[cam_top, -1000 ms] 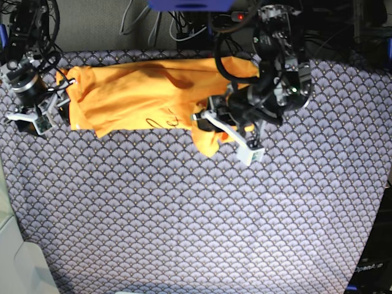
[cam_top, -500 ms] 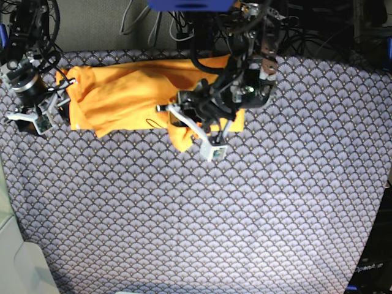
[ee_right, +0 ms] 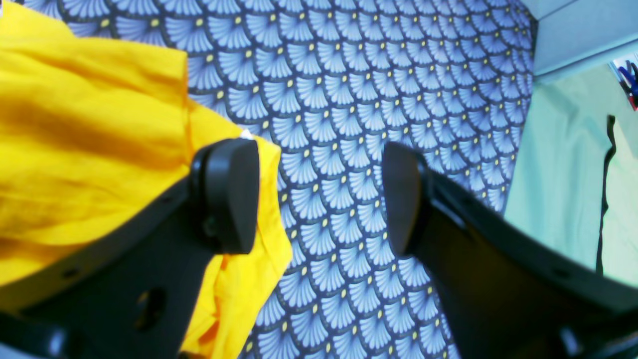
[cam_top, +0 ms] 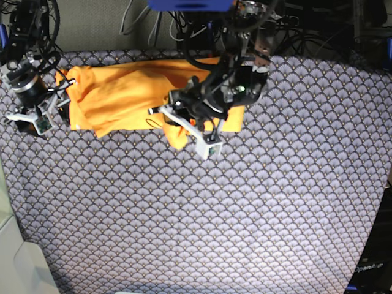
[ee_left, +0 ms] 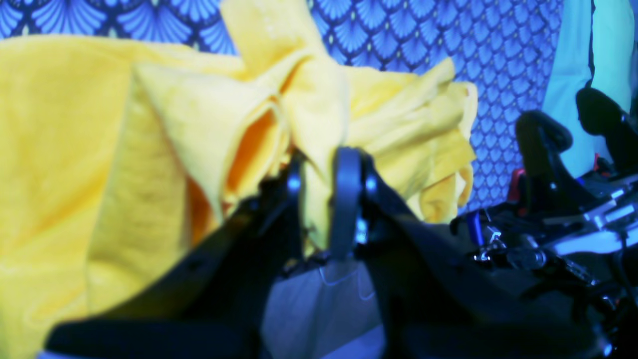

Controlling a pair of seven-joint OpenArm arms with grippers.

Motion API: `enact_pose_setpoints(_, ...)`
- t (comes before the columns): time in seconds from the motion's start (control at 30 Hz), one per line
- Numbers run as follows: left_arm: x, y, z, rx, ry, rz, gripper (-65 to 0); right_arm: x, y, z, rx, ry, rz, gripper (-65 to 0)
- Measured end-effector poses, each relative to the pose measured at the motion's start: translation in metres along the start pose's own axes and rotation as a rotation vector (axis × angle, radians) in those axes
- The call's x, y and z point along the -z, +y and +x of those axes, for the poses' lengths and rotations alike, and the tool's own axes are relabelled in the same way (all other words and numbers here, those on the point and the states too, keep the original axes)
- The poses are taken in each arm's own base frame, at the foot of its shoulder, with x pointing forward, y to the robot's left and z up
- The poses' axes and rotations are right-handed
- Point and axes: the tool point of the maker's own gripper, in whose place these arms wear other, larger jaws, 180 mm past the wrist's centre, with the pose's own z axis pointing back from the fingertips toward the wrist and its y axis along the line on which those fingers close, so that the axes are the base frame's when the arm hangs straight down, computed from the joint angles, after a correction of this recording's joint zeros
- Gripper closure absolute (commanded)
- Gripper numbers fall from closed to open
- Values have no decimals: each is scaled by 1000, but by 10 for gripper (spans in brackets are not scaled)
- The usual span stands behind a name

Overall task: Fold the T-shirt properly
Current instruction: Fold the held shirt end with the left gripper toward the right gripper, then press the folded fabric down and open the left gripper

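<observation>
The T-shirt [cam_top: 122, 92] is a rumpled orange band across the far side of the table. My left gripper [cam_top: 180, 119] is over its middle. In the left wrist view the left gripper [ee_left: 319, 199] is shut on a bunched fold of the T-shirt [ee_left: 309, 109], and cloth hangs down from the grip. My right gripper [cam_top: 58, 107] is at the shirt's left end. In the right wrist view the right gripper [ee_right: 319, 197] is open with bare table cover between its fingers. One finger [ee_right: 232, 192] is over the edge of the T-shirt [ee_right: 75, 139].
The scallop-patterned table cover [cam_top: 245, 214] spreads over the whole table. A pale box-like edge [cam_top: 18, 257] sits at the near left corner. Cables and dark equipment [cam_top: 343, 24] line the back edge.
My left gripper has carried the shirt's right part leftward and a little away, laying it over the middle. The right arm has not moved.
</observation>
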Motion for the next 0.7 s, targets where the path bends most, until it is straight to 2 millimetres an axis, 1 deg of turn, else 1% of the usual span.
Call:
enact_pose_setpoints(0.1, 1, -10, -3, 26, 10, -20, 0, 0, 0, 0, 0, 0, 0, -392)
enact_pose_setpoints(0.23, 2, -14, -8, 40, 25, -26, 0, 0, 0, 0, -1, 1, 0, -392)
enact_pose_setpoints(0.27, 2, -16, -8, 46, 25, -31, -22, 0, 0, 0, 0, 0, 0, -392)
enact_pose_setpoints(0.33, 3, -23, -9, 66, 28, -43, -105, 0, 0, 0, 0, 0, 0, -392)
enact_pose_setpoints(0.43, 3, -30, -11, 82, 33, -60, -201, 0, 0, 0, 0, -1, 0, -392)
enact_pose_setpoints(0.47, 3, -30, -11, 83, 34, -60, -212, 0, 0, 0, 0, -1, 0, -392)
enact_pose_setpoints(0.7, 2, -34, -12, 95, 33, -69, -213, 0, 0, 0, 0, -2, 0, -392)
